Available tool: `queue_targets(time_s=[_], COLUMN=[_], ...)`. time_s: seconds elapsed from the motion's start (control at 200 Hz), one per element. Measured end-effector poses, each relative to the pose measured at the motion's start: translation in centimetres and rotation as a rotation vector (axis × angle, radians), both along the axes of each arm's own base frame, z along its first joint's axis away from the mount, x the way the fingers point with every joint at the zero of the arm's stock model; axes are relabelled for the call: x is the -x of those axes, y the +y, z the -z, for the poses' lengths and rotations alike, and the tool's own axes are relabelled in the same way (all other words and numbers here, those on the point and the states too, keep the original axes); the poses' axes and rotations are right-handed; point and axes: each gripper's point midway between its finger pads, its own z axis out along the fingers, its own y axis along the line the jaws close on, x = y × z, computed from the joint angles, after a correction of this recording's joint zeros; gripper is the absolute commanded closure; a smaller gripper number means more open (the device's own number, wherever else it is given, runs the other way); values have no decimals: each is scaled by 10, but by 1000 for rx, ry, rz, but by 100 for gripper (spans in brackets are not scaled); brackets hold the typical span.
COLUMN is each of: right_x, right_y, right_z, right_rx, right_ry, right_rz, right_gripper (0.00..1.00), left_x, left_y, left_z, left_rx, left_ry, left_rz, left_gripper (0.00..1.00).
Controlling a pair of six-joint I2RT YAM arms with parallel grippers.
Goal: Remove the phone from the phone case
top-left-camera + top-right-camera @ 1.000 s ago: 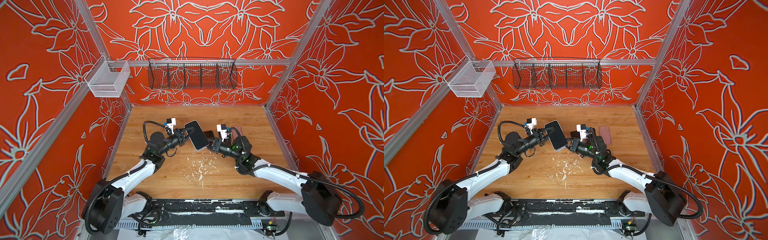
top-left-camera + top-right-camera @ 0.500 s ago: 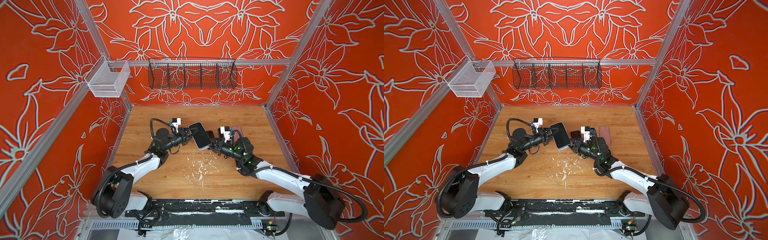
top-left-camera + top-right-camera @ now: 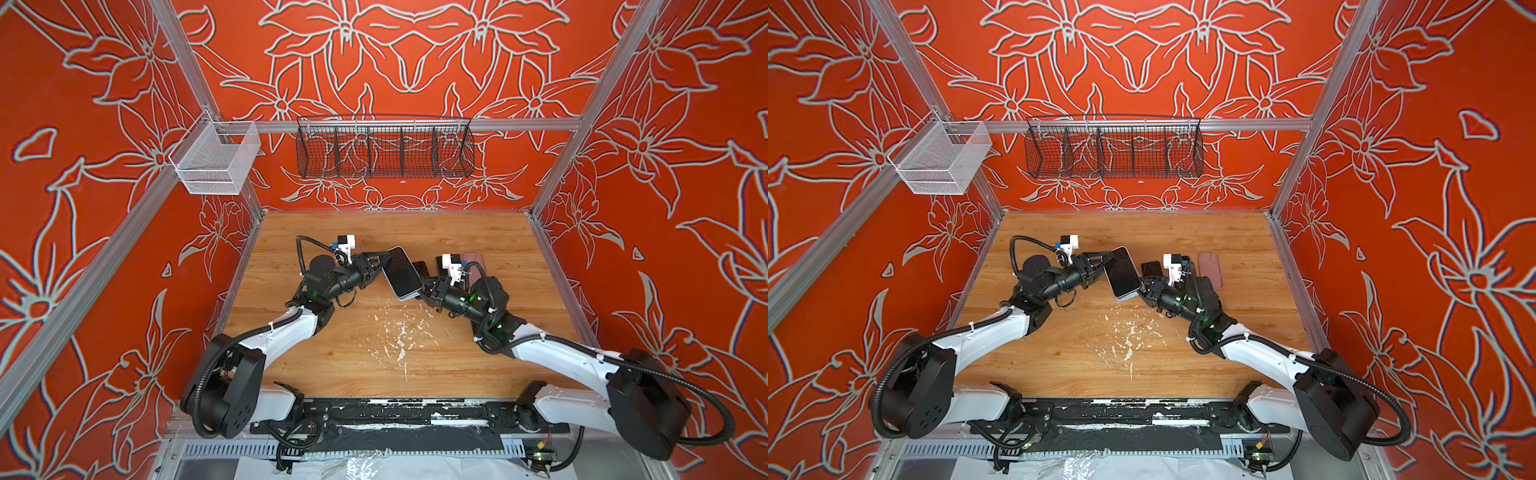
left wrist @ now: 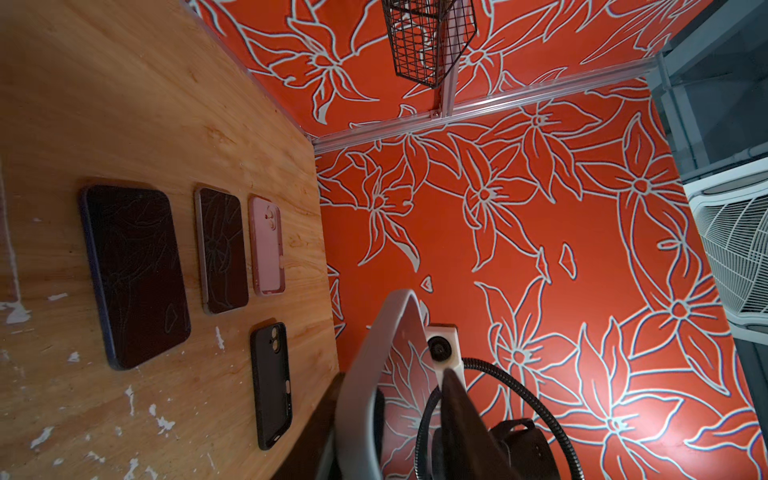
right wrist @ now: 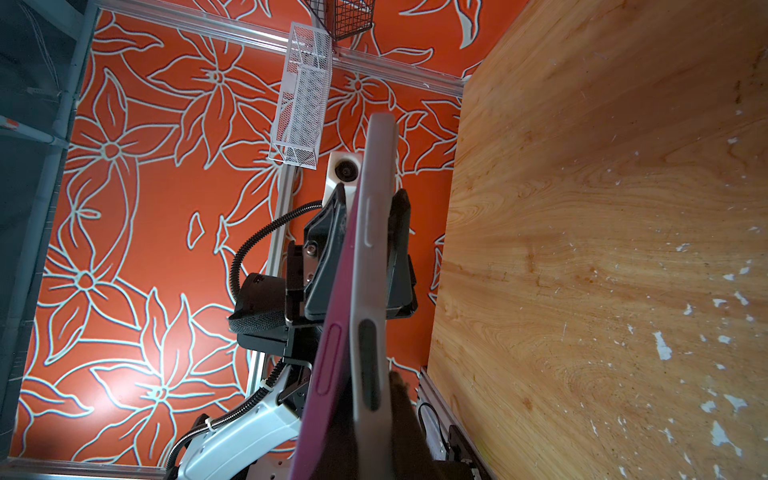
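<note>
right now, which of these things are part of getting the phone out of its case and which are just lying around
In the job:
cased phone, held in mid-air
right gripper, shut on it
left gripper, at its other end

Lying about:
blue-edged phone
grey-edged phone
pink case
black case
black wire basket
white mesh basket

Two white-shelled arms [image 3: 282,332], black joint housings [image 3: 232,395], ribbed black cables [image 3: 298,253], white wrist cameras [image 3: 345,241]
</note>
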Motion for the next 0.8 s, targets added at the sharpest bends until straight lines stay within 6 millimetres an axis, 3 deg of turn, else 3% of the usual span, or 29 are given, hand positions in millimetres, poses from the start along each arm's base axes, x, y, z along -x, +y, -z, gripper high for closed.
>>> queue_targets(time_s=[0.38,0.801], right_x=[-1,-10], right_y=[1,8], right_z=[-2,10], right_rx=[-11,-27], right_ry=[-10,20], right_rz=[0,0], right_gripper=[90,92], left_x=[6,13], left_y=[3,3], left_z=[-5,9], left_rx=[-9,-27], left_ry=[-16,6], left_rz=[-6,-2], left_gripper=[51,42])
